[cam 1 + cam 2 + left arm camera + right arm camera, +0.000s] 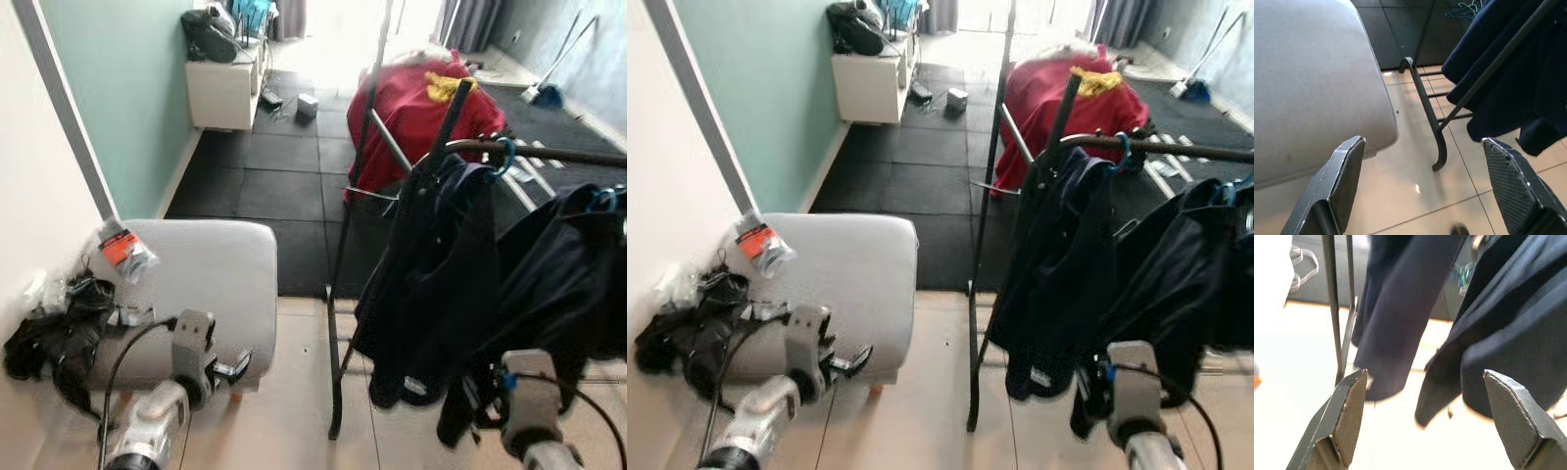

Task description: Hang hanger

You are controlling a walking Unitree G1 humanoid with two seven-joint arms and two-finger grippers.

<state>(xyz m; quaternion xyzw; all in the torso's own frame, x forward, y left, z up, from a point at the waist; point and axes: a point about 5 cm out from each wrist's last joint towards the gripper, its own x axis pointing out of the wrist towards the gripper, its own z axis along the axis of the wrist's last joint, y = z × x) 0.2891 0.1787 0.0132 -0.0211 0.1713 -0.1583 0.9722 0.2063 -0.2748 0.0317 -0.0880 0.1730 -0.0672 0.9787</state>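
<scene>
On the rack rail (549, 152), the teal hanger (505, 155) hangs well above both empty, wide-open pincers: left pincer (1422, 188), right pincer (1425, 423).

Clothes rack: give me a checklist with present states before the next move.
1. Left pincer empty and open over the floor tiles beside the grey ottoman: ok.
2. Right pincer open, holding nothing, facing the dark garments: ok.
3. Hanger in a pincer, ready to hang: not ok; neither holds one.
4. Rack rail bears garments on teal hanger hooks: ok.
5. Free space on the rail for another hanger: cannot tell.
6. Rack foot flat on the tiles: ok.
</scene>
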